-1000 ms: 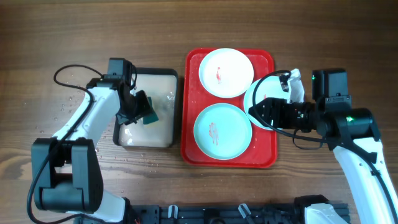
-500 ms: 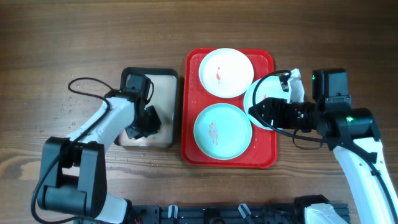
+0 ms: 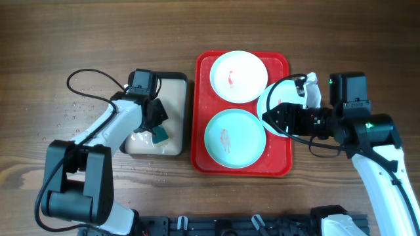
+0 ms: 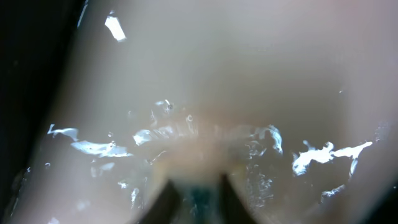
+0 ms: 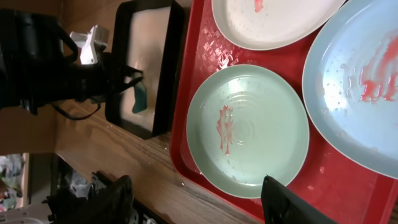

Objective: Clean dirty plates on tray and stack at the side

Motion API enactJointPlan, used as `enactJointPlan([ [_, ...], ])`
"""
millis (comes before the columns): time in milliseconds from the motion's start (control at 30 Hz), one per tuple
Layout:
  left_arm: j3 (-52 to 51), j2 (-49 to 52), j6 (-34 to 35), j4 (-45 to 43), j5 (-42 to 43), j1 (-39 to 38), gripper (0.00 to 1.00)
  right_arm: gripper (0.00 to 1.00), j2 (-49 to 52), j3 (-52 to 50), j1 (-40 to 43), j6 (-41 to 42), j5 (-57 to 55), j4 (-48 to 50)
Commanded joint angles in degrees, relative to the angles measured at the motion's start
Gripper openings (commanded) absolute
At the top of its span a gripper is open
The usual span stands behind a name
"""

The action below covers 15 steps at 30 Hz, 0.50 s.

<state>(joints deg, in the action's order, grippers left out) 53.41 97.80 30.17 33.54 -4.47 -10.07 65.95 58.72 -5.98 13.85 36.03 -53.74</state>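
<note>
The red tray (image 3: pixel 279 160) holds a white plate (image 3: pixel 237 77) at the back and a turquoise plate (image 3: pixel 234 137) in front, both with red smears. A third, light turquoise plate (image 3: pixel 268 99) with a red smear lies at the tray's right side, partly under my right gripper (image 3: pixel 270 118). That gripper is open and empty above the tray (image 5: pixel 198 93); its view shows the front plate (image 5: pixel 249 130), the white plate (image 5: pixel 273 18) and the third plate (image 5: pixel 360 81). My left gripper (image 3: pixel 156 126) is closing on a teal sponge (image 3: pixel 160 135) down in wet beige.
The black-rimmed beige tray (image 3: pixel 172 88) with water stands left of the red tray, and it also shows in the right wrist view (image 5: pixel 165 62). Water drops (image 3: pixel 71 113) lie on the wood at far left. The left wrist view shows wet beige tray floor (image 4: pixel 205 81) close up.
My left gripper has come down inside the beige tray and is closing on the sponge. The right arm and the plates have not moved.
</note>
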Motion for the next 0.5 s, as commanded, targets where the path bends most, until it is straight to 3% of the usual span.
enactJointPlan([
  [0, 0.2, 0.6, -1.5, -0.1, 0.6, 0.2, 0.04, 0.67, -0.2, 0.8, -0.2, 0.1, 1.1, 0.1],
  [33, 1.6, 0.3, -1.9, 1.3, 0.6, 0.2, 0.04, 0.67, -0.2, 0.8, -0.2, 0.1, 1.0, 0.1],
  [67, 3.4, -0.3, -2.9, 3.4, 1.0, 0.2, 0.13, 0.66, -0.2, 0.8, -0.2, 0.1, 1.1, 0.1],
  [100, 5.2, -0.9, -3.0, 5.8, 1.0, 0.2, 0.25, 0.67, -0.2, 0.8, -0.2, 0.1, 1.1, 0.1],
  [167, 9.1, -2.1, -3.0, 11.2, 1.1, 0.2, 0.69, 0.67, -0.2, 0.8, -0.2, 0.1, 1.1, 0.1],
  [200, 11.1, -2.9, -2.9, 14.3, 1.8, 0.2, 0.77, 0.67, -0.2, 0.8, -0.2, 0.1, 1.1, 0.1],
  [300, 12.3, -3.9, -2.7, 18.6, 5.8, 0.2, 0.77, 0.67, -0.2, 0.8, -0.2, 0.1, 0.8, 0.1],
  [467, 7.0, -1.9, 0.9, 18.1, 7.6, -0.2, 0.50, 0.67, -0.2, 0.8, -0.2, 0.1, -0.7, -0.6],
])
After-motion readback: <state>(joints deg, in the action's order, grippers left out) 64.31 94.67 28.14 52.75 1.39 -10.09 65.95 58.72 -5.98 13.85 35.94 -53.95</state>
